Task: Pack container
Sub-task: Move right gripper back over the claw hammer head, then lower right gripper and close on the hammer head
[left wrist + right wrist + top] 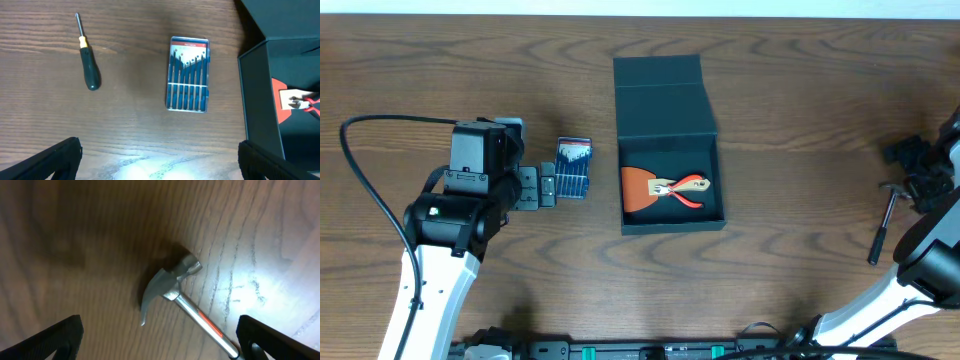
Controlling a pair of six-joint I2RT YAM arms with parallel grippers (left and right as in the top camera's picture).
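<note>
Near the middle of the tabletop, the box [672,226] sits open, scraper [638,190] and pliers [682,190] inside. Left fingers [60,160] hang spread over the bit case [187,74], right fingers [50,342] spread over the hammer [167,287] by the right edge. Probably next: drop, pinch one, carry it in.

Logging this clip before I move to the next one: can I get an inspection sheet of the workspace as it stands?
Surface: wooden table, no spills seen.
Job's things: container, lid open, holding an orange scraper and red-handled pliers.
Clutter: blue bit case left of the container; screwdriver and hammer lying loose on the table.
Grippers: left gripper open, beside the bit case; right gripper open, near the hammer; both empty.
Cables: black cable looping off the left arm.
Surroundings: pale strip past the far edge; dark rail along the near edge.
</note>
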